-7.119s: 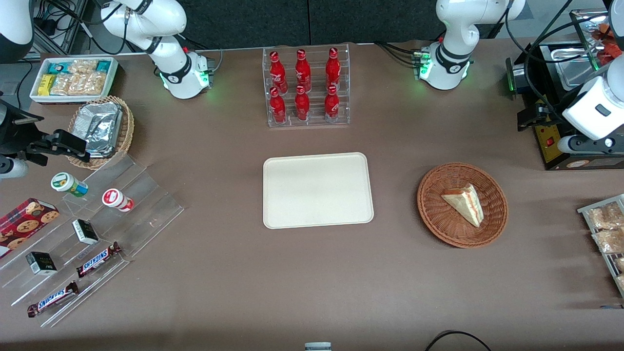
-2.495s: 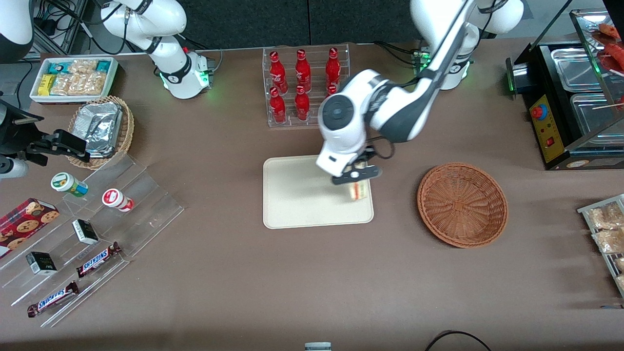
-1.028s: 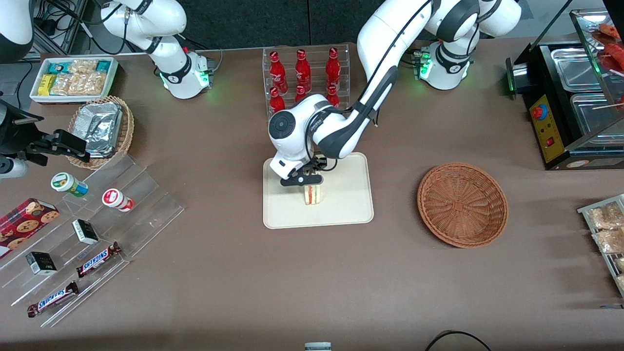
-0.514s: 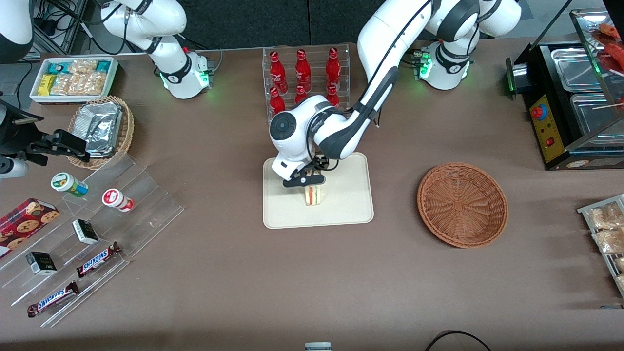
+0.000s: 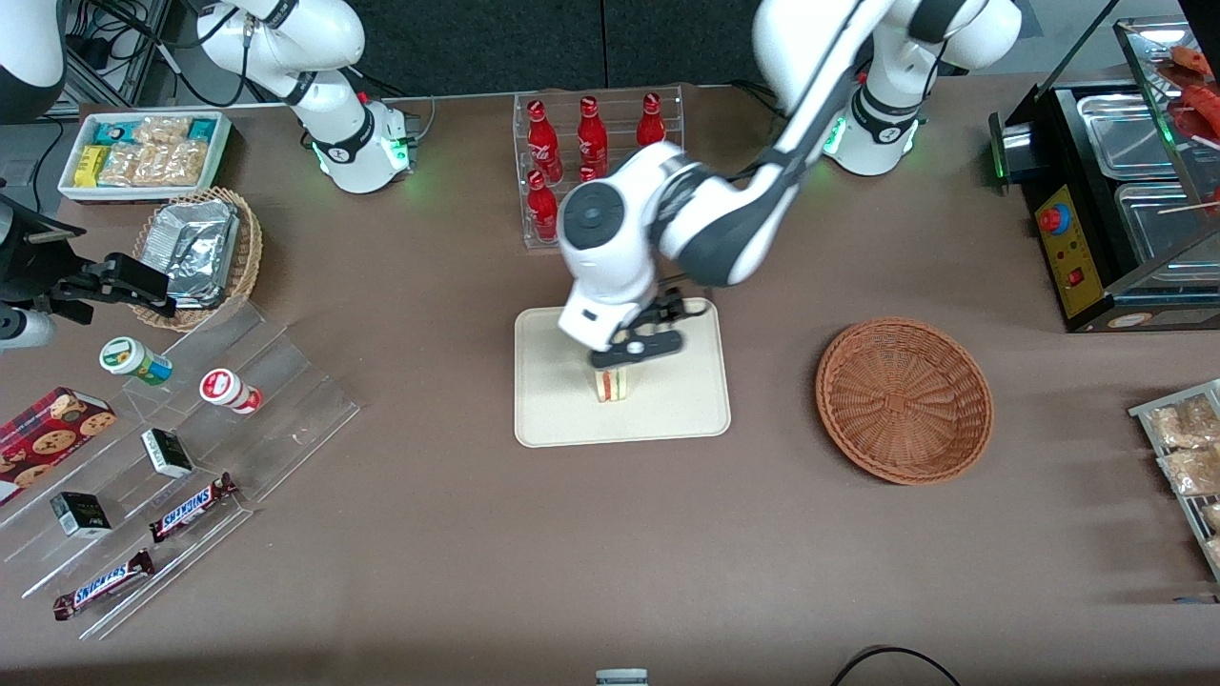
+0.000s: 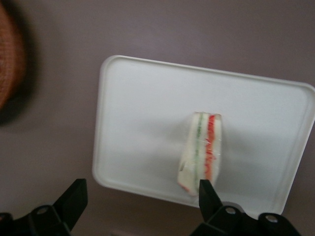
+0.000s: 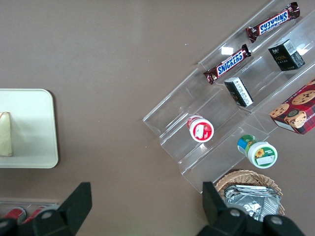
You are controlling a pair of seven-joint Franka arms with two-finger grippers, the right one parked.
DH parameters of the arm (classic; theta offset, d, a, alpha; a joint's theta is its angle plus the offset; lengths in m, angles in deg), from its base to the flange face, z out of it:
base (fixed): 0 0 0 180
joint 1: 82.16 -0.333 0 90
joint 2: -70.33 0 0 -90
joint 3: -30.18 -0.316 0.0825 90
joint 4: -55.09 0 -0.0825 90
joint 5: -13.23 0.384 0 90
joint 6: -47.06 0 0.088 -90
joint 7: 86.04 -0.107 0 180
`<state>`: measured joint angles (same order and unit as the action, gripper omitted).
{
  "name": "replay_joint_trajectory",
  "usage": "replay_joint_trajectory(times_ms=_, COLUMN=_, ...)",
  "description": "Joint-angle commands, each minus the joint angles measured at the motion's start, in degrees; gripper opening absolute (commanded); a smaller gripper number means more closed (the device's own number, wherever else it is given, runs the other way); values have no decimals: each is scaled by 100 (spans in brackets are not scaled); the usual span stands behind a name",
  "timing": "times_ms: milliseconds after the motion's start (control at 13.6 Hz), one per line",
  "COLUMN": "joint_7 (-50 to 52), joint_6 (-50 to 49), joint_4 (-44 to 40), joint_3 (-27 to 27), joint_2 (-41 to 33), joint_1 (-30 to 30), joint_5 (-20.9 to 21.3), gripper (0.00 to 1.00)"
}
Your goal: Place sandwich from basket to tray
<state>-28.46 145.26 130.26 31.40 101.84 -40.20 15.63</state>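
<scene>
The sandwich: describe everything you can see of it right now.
The sandwich is a wedge of pale white bread with a red layer and a thin green layer of filling, in glossy clear wrap. It stands on edge on the cream-white tray, filling layers facing up toward the wrist camera, and only the tray touches it. The gripper hangs open well above it, fingers spread wide and clear of the wrap. The woven basket toward the working arm's end of the table holds nothing.

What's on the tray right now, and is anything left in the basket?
The sandwich stands on the tray, on its edge. The gripper is open above it, touching nothing. The basket shows bare wicker. The arm hides part of the tray.
</scene>
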Motion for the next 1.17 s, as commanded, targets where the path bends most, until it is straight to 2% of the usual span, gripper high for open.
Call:
replay_joint_trajectory(times_ms=0, joint_7=-176, joint_6=-930, joint_4=208, joint_3=45, joint_2=-882, joint_1=-687, joint_5=-214, gripper=100)
replay_joint_trajectory(times_ms=367, joint_7=-1984, joint_6=-1847, joint_4=269, joint_3=45, joint_2=-1612, joint_1=-1935, joint_5=-197, gripper=100)
replay_joint_trajectory(times_ms=734, joint_7=-4145, joint_6=-2015, joint_4=1095, joint_3=37, joint_2=-2640, joint_1=-3191, joint_5=-197, gripper=100)
replay_joint_trajectory(times_ms=1101, joint_7=-5799, joint_6=-2129, joint_4=1342, joint_3=45, joint_2=-3080, joint_1=-4063, joint_5=-205, gripper=100)
